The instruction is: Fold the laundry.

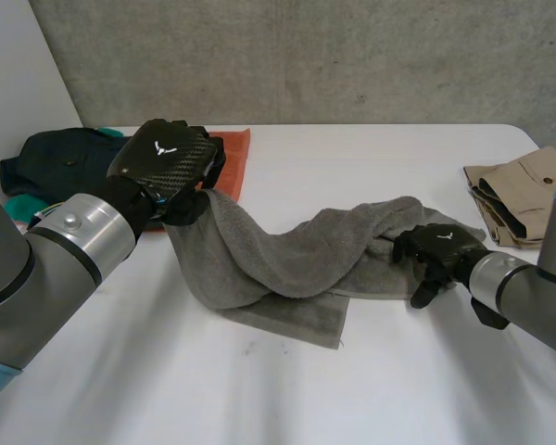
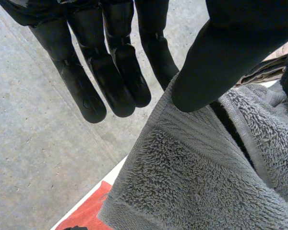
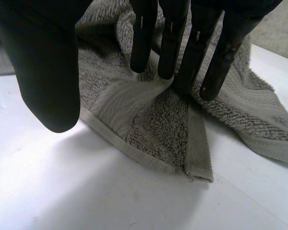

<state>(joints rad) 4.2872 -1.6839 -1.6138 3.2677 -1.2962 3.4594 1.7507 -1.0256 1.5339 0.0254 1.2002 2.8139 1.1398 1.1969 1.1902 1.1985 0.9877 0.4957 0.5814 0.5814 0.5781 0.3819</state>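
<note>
Left robot hand (image 1: 167, 159) pinches grey towel (image 1: 287, 260) aloft; right robot hand (image 1: 437, 243) presses it.

- At the upper left of the head view you have a dark green garment (image 1: 65, 159), bunched, with a button showing.
- To its right, an orange-red cloth (image 1: 235, 158) lies flat.
- At the right edge you see a folded beige garment (image 1: 519, 190) with a buttoned pocket.
- All rest on the white table (image 1: 259, 399); a grey concrete wall (image 1: 352, 56) runs across the top.

A rough grey concrete wall (image 1: 352, 56) stands behind the white tabletop (image 1: 259, 389); a paler surface (image 1: 9, 74), perhaps another wall, adjoins it.
</note>
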